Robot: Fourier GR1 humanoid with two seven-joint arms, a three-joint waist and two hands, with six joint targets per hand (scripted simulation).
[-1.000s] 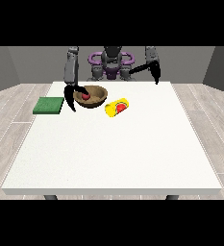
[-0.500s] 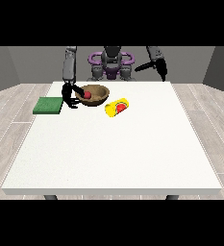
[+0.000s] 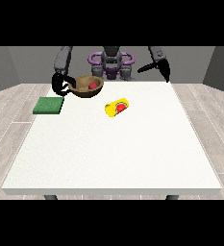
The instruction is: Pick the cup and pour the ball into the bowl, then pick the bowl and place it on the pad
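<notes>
front view, robot at the far edge of the white table (image 3: pixel 113 149).

the hand at the view's left (image 3: pixel 60 84) is at the left rim of the brown bowl (image 3: pixel 87 87), black fingers curled around that rim. the bowl appears raised a little off the table surface and slightly tilted, though its underside is hard to read against the dark hand. a red ball (image 3: pixel 92 85) sits inside the bowl, toward its right half.

the green pad (image 3: pixel 49 105) lies flat on the table near the left edge, below and to the left of the bowl, apart from it. nothing rests on it.

the yellow cup (image 3: pixel 117 106) lies on its side on the table, near the centre of the far half, to the right of and nearer the camera than the bowl. its open end faces the camera's left and its outer side shows a red patch. it touches neither hand.

the hand at the view's right (image 3: pixel 162 68) hangs above the far right part of the table, well apart from the cup and bowl. it holds nothing. it shows as a dark pointed shape aimed downward; cannot tell whether its fingers are spread or curled.
</notes>
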